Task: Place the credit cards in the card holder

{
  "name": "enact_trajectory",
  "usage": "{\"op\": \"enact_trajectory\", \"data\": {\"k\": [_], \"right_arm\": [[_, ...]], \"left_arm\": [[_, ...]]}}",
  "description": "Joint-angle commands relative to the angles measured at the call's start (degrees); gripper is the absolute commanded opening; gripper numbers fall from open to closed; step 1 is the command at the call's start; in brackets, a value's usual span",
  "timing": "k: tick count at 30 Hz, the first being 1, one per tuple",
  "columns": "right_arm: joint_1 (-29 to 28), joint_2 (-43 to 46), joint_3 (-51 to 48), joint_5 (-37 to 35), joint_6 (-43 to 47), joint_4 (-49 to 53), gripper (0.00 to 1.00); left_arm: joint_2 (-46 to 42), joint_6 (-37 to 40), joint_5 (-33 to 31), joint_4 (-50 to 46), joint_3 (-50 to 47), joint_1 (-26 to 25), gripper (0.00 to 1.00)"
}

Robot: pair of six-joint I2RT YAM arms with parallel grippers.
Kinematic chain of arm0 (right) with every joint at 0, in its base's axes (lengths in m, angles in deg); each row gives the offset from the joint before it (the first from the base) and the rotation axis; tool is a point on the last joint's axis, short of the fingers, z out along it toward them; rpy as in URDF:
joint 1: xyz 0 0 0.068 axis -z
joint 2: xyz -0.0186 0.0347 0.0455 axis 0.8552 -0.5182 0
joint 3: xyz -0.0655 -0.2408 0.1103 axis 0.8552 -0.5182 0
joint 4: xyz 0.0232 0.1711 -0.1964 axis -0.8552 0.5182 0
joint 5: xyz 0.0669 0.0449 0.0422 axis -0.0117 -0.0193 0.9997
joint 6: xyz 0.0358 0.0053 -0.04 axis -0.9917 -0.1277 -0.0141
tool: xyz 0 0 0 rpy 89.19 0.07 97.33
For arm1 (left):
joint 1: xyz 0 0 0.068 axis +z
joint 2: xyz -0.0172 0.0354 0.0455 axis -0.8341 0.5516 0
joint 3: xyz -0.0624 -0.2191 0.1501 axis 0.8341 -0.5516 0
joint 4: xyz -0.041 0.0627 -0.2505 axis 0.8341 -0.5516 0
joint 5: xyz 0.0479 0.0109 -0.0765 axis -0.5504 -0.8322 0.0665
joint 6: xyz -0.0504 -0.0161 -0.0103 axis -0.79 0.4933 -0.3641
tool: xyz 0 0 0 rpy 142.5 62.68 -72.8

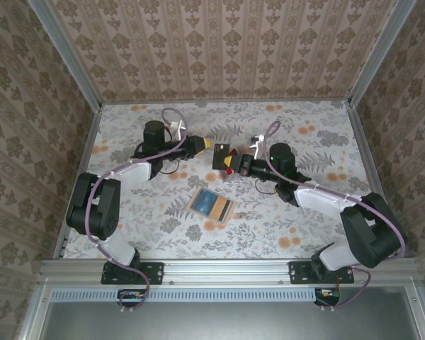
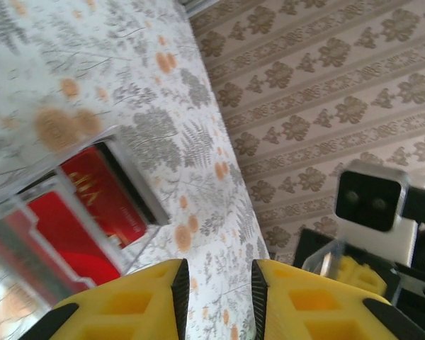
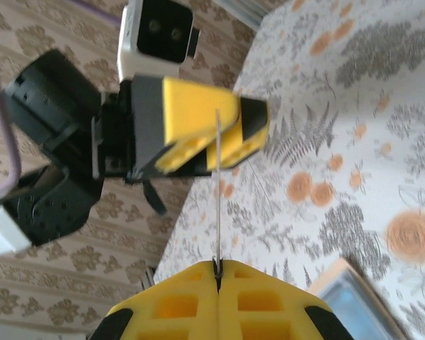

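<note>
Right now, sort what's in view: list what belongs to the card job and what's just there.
Belongs to the job:
- red credit cards in a clear tray
- thin card, seen edge-on, pinched in the right gripper
- card holder, lying open
- left gripper, open

Just there:
- flowered table cover
- patterned walls

The table (image 1: pixel 283 212) is pale grey with grey ferns and orange flowers. The walls (image 1: pixel 219 42) wear beige damask stripes. Left tool (image 2: pixel 219 273) and right tool (image 3: pixel 218 263) are yellow with black pads (image 2: pixel 182 287). The credit cards (image 2: pixel 103 195) are glossy red or black; the card holder (image 1: pixel 211 203) tan, blue-grey inside.
</note>
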Motion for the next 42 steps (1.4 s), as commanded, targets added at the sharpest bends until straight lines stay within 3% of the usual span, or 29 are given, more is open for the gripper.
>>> {"op": "enact_trajectory", "data": {"k": [1,14,23,29,42], "right_arm": [[-2.5,4.7,-2.5,-1.5,3.1,5.1,0.00],[-12.4,10.9,-12.7,-9.4,3.3,18.8,0.00],[-17.7,4.7,-15.8,-14.5,-1.8,12.3,0.00],[-17.7,4.8,-16.4,-16.7,-3.0,11.8,0.00],[-17.8,8.2,-20.5,-22.6,-7.1,13.5,0.00]], "left_arm": [[1.5,2.9,0.1,-1.2,-2.9,1.7,0.31],[0.2,14.1,-1.6,-15.9,-11.7,4.8,0.31],[-5.1,15.8,-4.4,-19.1,-20.1,4.6,0.31],[-9.2,17.6,-7.4,-23.0,-23.8,2.7,0.31],[-11.5,9.3,-13.7,-14.5,-30.4,-6.6,0.31]]}}
